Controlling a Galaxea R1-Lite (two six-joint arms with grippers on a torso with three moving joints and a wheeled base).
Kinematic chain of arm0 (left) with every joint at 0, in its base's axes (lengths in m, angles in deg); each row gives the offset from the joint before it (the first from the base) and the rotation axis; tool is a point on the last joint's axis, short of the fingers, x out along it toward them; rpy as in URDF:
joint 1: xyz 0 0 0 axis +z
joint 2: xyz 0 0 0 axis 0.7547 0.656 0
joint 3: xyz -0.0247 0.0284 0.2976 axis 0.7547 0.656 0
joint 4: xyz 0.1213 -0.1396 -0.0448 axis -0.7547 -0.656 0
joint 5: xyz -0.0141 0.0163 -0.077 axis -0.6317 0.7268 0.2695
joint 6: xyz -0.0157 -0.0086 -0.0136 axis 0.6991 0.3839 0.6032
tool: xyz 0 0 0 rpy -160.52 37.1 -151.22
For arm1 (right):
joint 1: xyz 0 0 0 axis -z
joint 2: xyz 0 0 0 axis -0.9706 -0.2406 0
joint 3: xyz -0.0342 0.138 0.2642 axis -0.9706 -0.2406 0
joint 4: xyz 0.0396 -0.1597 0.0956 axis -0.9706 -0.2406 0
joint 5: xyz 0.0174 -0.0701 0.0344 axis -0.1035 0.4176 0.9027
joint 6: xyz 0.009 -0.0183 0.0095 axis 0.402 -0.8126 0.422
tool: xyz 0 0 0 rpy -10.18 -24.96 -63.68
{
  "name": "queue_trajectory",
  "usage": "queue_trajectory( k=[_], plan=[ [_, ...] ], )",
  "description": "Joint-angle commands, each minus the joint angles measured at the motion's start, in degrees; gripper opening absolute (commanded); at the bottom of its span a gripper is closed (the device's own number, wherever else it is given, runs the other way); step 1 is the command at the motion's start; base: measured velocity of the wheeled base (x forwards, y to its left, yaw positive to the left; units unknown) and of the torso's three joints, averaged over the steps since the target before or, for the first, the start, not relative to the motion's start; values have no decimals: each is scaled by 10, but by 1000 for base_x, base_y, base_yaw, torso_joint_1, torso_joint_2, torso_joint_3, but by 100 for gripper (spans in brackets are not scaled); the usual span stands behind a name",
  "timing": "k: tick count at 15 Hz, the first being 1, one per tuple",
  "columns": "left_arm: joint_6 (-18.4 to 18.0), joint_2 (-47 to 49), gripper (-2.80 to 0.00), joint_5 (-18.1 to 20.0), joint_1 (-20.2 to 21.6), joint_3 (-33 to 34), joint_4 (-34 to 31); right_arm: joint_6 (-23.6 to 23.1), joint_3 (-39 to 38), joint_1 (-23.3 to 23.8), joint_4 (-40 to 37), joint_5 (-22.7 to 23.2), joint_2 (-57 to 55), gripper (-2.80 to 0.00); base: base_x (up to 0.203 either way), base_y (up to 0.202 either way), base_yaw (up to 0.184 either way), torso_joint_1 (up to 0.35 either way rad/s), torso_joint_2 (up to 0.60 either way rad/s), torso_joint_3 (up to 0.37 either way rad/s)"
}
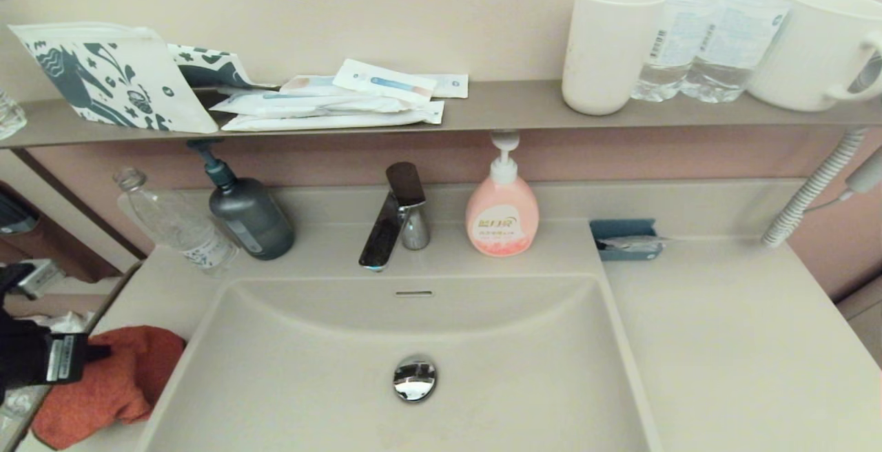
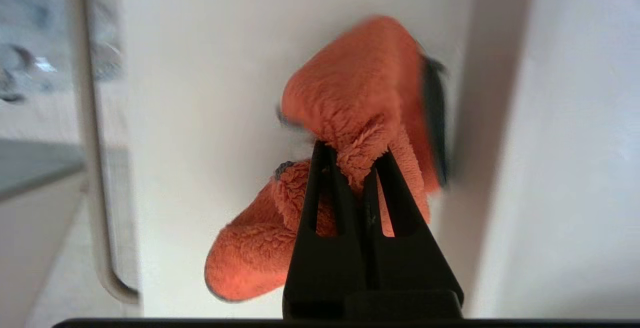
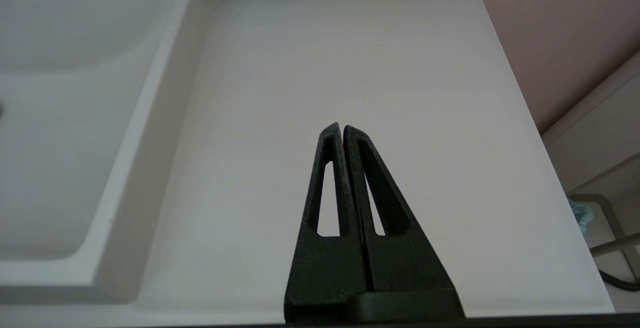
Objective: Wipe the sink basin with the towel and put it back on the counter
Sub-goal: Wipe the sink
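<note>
Your left gripper (image 2: pixel 352 155) is clenched on the towel (image 2: pixel 350 113), its two black fingers pinching a fold of the orange-red terry cloth, which bunches beyond the tips and droops in a lobe to one side. In the head view that gripper (image 1: pixel 103 353) sits at the far left edge of the scene, pointing toward the sink basin (image 1: pixel 289 362), with the towel (image 1: pixel 110 383) spreading from its tips over the strip of counter (image 1: pixel 723 342) just left of the basin's rim; whether the cloth rests on the surface or hangs clear of it cannot be told. The basin lies just past the towel, its round chrome drain plug (image 1: pixel 415 377) near the middle and the overflow slot (image 1: pixel 414 293) on the back wall. Farther from your gripper, behind the basin, stand a clear bottle (image 1: pixel 176 221), a dark grey pump bottle (image 1: pixel 248 214), the faucet (image 1: pixel 393 221) and a pink soap dispenser (image 1: pixel 502 207). A blue tray (image 1: pixel 626 238) sits on the counter at the basin's far corner. Above runs a shelf (image 1: pixel 510 111) carrying sachets, a white cup (image 1: pixel 610 45), water bottles and a mug (image 1: pixel 820 49). Your right gripper (image 3: pixel 342 130) is parked above bare counter on the basin's other side, its fingers pressed together and grasping nothing.
</note>
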Motion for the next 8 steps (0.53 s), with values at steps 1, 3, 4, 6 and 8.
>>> queue_trajectory(
  k=[1,3,4,6,8],
  plan=[
    [-1,-2,-280,2,0,10,-1,0,0,0,0,0,0,-280,0,0,0,0,0,0],
    [-1,8,-280,3,0,16,1,0,0,0,0,0,0,-280,0,0,0,0,0,0],
    [-2,14,-280,3,-1,16,2,0,0,0,0,0,0,-280,0,0,0,0,0,0],
    [-2,17,-280,3,-7,19,1,0,0,0,0,0,0,-280,0,0,0,0,0,0],
    [-4,20,0,3,-12,30,3,0,0,0,0,0,0,-280,0,0,0,0,0,0]
  ],
)
